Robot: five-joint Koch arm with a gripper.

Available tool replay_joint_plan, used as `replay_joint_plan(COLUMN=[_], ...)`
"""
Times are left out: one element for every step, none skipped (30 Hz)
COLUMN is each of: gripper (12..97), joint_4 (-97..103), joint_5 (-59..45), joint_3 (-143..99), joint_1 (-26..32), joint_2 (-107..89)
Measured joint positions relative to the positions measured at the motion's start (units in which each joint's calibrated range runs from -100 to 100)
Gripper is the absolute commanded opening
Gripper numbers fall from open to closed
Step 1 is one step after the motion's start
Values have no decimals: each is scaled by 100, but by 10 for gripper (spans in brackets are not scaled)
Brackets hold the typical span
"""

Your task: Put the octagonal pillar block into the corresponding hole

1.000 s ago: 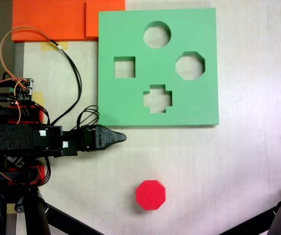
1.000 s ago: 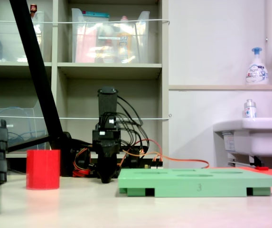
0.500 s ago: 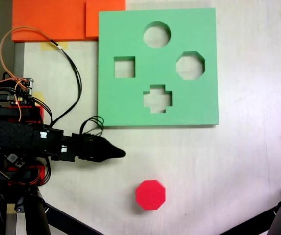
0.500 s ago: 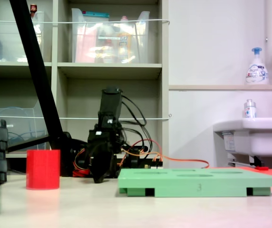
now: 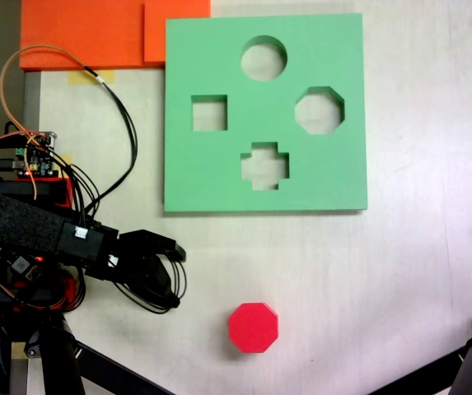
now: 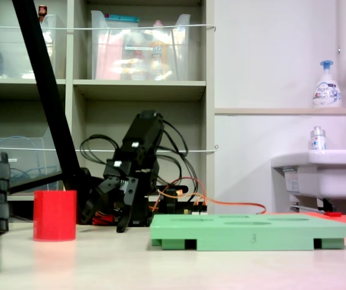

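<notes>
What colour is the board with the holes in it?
Green. The board shows best in the fixed view from above.

One red octagonal block (image 5: 253,327) stands on the table, and one square green foam board (image 5: 219,173) lies far of it with four cutouts: one round (image 5: 264,58), one square (image 5: 209,113), one eight-sided (image 5: 319,110) and one cross-shaped (image 5: 264,165). Two orange foam slabs (image 5: 79,33) overlap at the far left. On the right in a fixed view stand two bottles, one pump bottle (image 6: 326,84) and one small one (image 6: 318,138).
</notes>
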Motion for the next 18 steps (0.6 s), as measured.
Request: replay_joint_plan(gripper=[457,457,458,482,532,548,556,560,562,572,597,616,644,681,715,748,781,800], joint_4=[-685,-1204,-1664,-2056,-2457,-2907,-3446,-4004,-4523,-4944,-5237,-5453,-5590,-5727,-5884,-6060,-6236,-6353], joint_5=[83,132,161,161,142,98,63,63,68,78,88,103,112,112,122,122,122,132], joint_3=[323,608,931,1284,1744,2264,2881,3488,4037,4468,4762,4949,5145,5478,5850,6271,6683,6918], joint_1=[0,0,0,10,15,20,24,34,39,44,39,39,39,39,39,49,54,59], joint_2=[0,0,0,0,0,55,260,575,971,1327,1573,1737,1902,2134,2380,2695,2982,3283])
